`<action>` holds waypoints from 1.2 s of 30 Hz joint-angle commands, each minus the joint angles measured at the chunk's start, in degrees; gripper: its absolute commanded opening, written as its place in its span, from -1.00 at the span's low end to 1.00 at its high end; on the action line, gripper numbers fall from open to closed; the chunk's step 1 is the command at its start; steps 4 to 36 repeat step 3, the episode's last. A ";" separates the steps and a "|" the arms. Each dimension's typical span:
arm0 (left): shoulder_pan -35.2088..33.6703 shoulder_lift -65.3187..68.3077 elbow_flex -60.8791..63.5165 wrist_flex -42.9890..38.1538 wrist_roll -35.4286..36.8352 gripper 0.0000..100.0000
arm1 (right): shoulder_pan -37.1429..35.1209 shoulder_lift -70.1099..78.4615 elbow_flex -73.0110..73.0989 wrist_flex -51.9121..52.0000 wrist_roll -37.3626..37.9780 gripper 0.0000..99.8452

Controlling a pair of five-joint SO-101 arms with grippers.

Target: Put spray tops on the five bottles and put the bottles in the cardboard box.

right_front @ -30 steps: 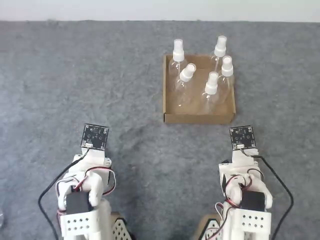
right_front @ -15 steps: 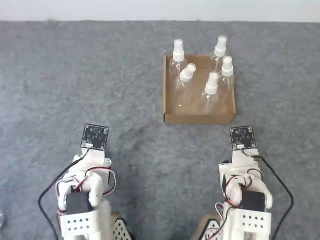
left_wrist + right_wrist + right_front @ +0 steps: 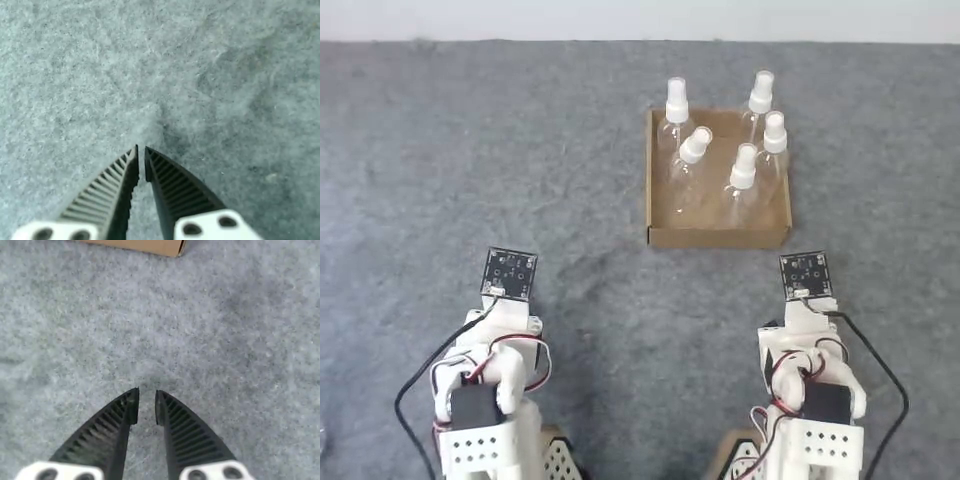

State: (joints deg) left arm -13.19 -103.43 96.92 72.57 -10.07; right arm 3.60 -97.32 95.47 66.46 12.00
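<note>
The cardboard box [image 3: 718, 237] sits on the grey carpet at the back, right of centre. Inside it stand several clear bottles, each with a white spray top: one at the back left [image 3: 676, 104], one at the back right [image 3: 760, 95], one leaning in the middle [image 3: 694, 150], and two on the right side [image 3: 774, 135] [image 3: 743, 170]. My left gripper [image 3: 141, 151] hangs shut over bare carpet, holding nothing. My right gripper [image 3: 146, 395] is shut with a thin gap and holds nothing, a short way in front of the box's front edge [image 3: 135, 246].
Both arms are folded back at the near edge, the left arm [image 3: 490, 380] and the right arm [image 3: 810, 380]. Grey carpet [image 3: 520, 150] covers the table all around the box. A pale wall runs along the far edge.
</note>
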 commanded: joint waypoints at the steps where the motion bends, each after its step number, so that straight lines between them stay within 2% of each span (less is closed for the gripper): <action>1: -0.26 -1.23 -0.40 0.09 -0.62 -0.97 | 0.75 -1.19 1.32 0.31 0.62 -0.98; 36: -0.26 -1.23 -0.40 0.09 -0.62 -0.97 | 0.75 -1.19 1.32 0.31 0.62 -0.98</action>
